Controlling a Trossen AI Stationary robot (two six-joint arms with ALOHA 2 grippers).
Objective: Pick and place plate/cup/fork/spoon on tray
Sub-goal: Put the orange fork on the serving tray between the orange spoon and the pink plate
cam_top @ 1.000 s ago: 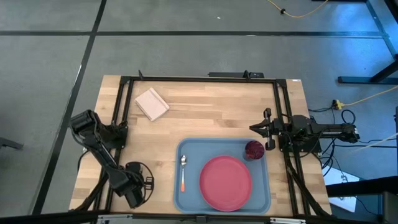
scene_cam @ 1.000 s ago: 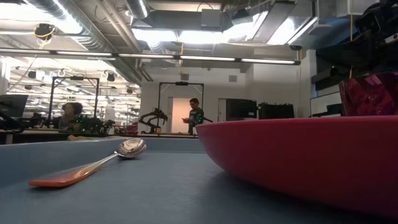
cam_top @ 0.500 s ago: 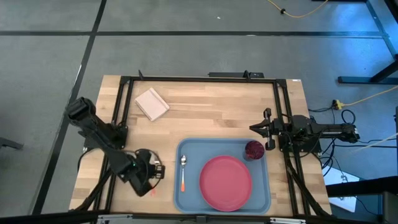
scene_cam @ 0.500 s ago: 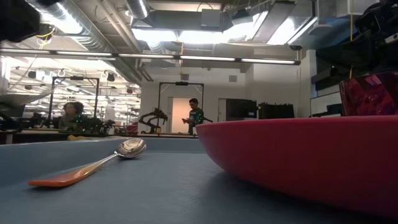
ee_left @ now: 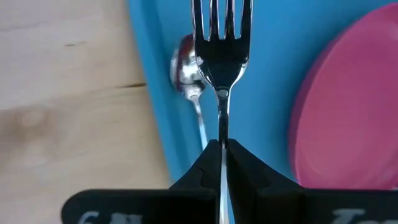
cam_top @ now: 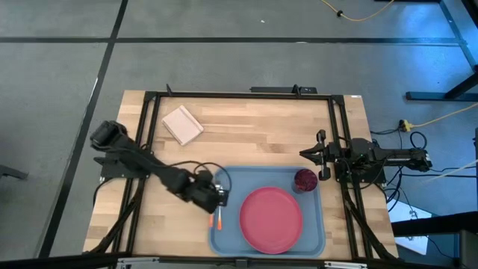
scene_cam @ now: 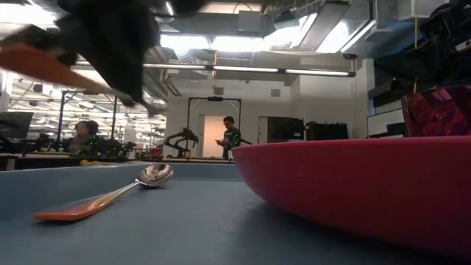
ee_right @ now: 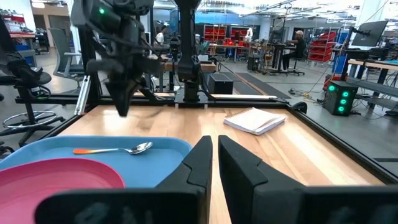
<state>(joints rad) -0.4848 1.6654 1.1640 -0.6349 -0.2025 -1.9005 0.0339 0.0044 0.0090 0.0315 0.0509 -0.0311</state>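
My left gripper is shut on the fork above the left rim of the light-blue tray, right over the spoon. The spoon lies flat on the tray floor, its orange handle toward the near edge. The pinkish-red plate sits in the tray beside it, and the dark red cup stands in the tray's far right corner. My right gripper is shut and empty at the table's right edge, near the cup. My left gripper pinches the fork's thin metal neck between its two fingers, just behind the tines. The silver tines stick out past the fingertips, along the fingers. The fingers slant down from the table's left. The fork is lifted clear and tilted, its orange handle higher than the tines.
A white square pad lies at the table's far left. Black frame rails run along the table's left, far and right sides. Bare tray floor shows between the spoon and the plate.
My left gripper has gone from the table's near left corner toward the right edge and a little toward the far edge, carrying the fork. It now stands over the tray's left rim and the spoon. The spoon, plate and cup have stayed put.
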